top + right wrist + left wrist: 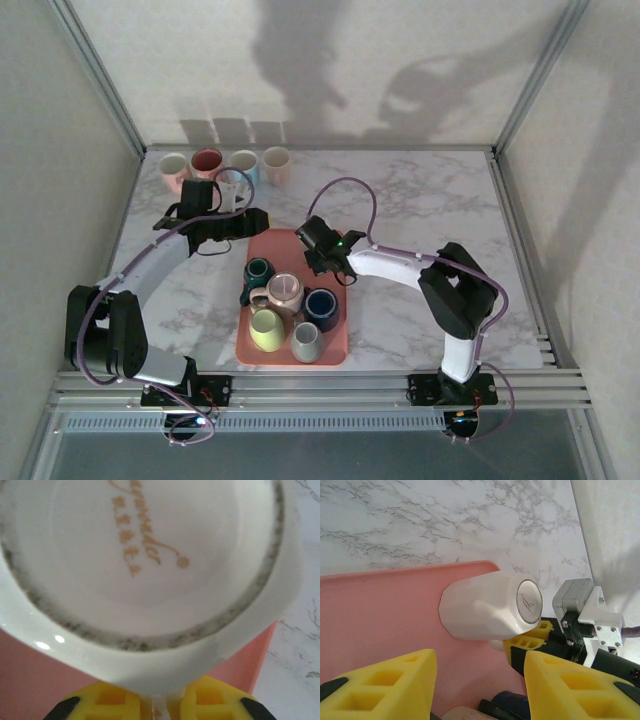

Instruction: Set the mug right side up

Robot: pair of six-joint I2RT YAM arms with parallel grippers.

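Sharing white mug's (485,605) tray (380,610): other mugs (285,292)

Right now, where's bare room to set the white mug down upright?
Widest free patch: marble right of the tray, beyond the right arm. Smaller: tray's far strip beside the white mug. Crowded: tray's near half, five mugs; table's far-left edge, mug row.

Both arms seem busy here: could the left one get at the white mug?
Probably yes: bare tray lies between its open jaws and the white mug, though the right arm seems to pinch the handle.
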